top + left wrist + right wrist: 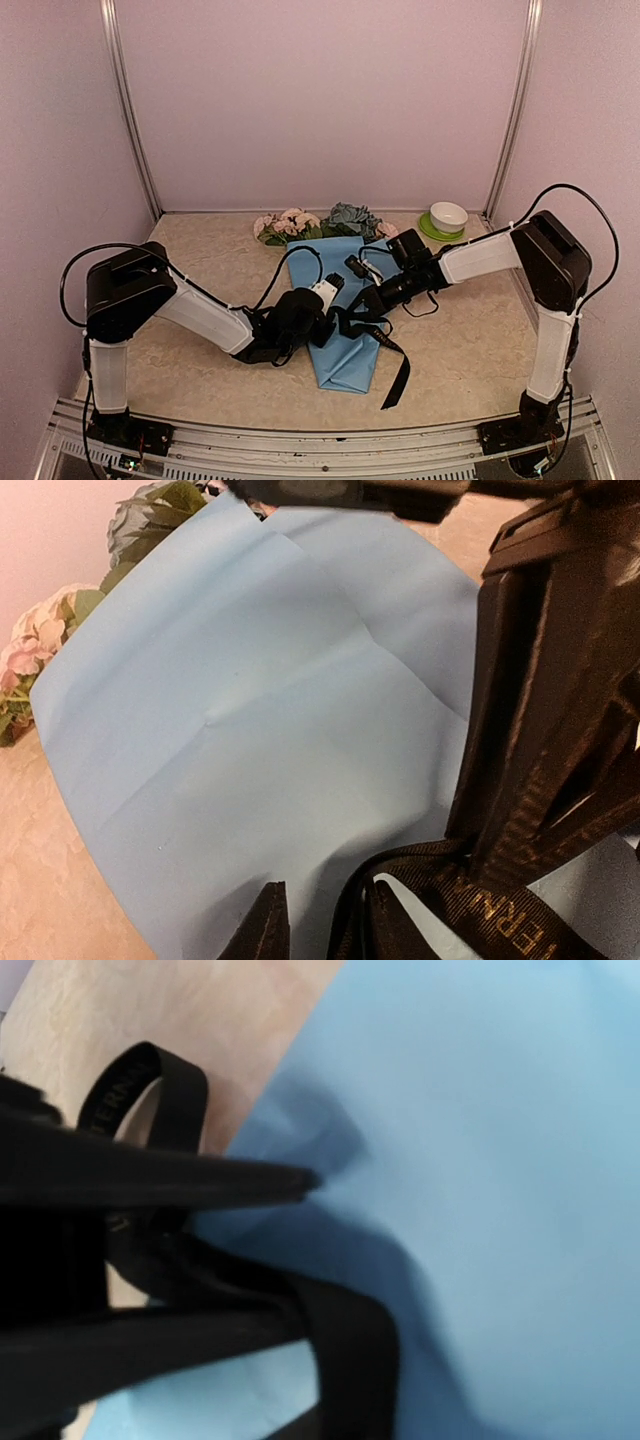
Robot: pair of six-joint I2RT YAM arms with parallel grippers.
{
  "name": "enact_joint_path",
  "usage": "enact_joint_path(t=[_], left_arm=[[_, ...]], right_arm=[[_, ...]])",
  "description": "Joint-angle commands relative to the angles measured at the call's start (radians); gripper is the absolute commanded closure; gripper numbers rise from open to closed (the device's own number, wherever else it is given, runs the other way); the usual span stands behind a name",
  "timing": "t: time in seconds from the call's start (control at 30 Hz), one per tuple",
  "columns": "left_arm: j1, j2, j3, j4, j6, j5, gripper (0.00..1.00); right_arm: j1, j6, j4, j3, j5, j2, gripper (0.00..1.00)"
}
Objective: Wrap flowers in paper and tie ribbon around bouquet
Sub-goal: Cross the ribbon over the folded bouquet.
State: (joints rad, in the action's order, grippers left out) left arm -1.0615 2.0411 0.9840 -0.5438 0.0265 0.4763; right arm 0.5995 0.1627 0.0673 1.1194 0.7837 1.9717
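Where the ribbon crosses it, the paper lies creased.

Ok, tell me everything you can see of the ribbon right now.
The ribbon is a narrow, floppy black band, woven-looking, with gold lettering in the left wrist view. It crosses the middle of the blue paper in loose loops, no finished bow showing, and one end trails off the paper's right side onto the table. The left fingers and right fingers crowd it; whether either grips it is unclear.
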Motion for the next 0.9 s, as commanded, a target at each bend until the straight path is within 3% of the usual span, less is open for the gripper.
enact_joint_path(t=[0.0,0.2,0.33,0.4,0.6,0.87], left_arm=[[0.005,-0.001,0.015,0.011,0.016,-0.014,0.66],[0.006,-0.102,0.044,0.042,-0.006,-0.039,0.37],[0.008,-0.146,0.062,0.110,-0.013,-0.061,0.32],[0.005,-0.173,0.051,0.141,-0.002,-0.098,0.35],[-0.012,-0.196,-0.020,0.174,0.022,-0.370,0.57],[-0.013,-0.104,-0.013,0.135,0.065,-0.354,0.63]], right_arm=[[-0.004,-0.039,0.038,-0.029,-0.054,-0.069,0.82],[-0.004,-0.035,0.038,-0.035,-0.049,-0.032,0.99],[-0.007,-0.028,0.027,-0.038,-0.056,-0.031,1.00],[-0.007,-0.025,0.021,-0.037,-0.055,-0.038,1.00],[-0.009,-0.025,0.033,-0.023,-0.058,-0.044,1.00],[-0.009,-0.004,0.036,-0.024,-0.062,-0.090,1.00]])
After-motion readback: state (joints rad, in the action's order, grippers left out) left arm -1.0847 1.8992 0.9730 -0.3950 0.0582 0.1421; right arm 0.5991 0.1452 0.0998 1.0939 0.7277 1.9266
